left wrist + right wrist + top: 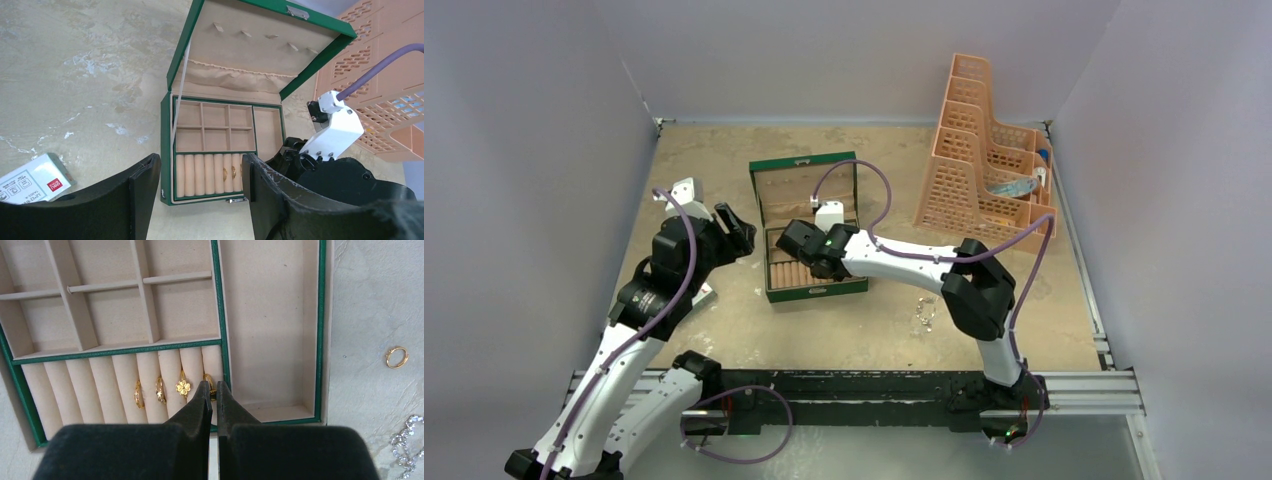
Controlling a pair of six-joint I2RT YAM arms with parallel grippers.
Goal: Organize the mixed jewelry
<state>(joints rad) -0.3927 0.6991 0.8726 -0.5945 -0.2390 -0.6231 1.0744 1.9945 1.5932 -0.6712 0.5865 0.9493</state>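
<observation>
Right gripper (210, 390) clenched on a small gold ring (206, 378) among the beige rolls of the green jewellery box (320, 315), lower centre. Released too shallow, it could pop out. Left gripper (200, 160) gapes empty.

Above the black base rail (864, 392), the left arm (599, 390) and right arm (904, 258) share white link shells and black joint housings. A purple cable (380, 68) loops along each. The right gripper (212, 384) has matte black, wedge-tapered fingers (196, 406).
</observation>
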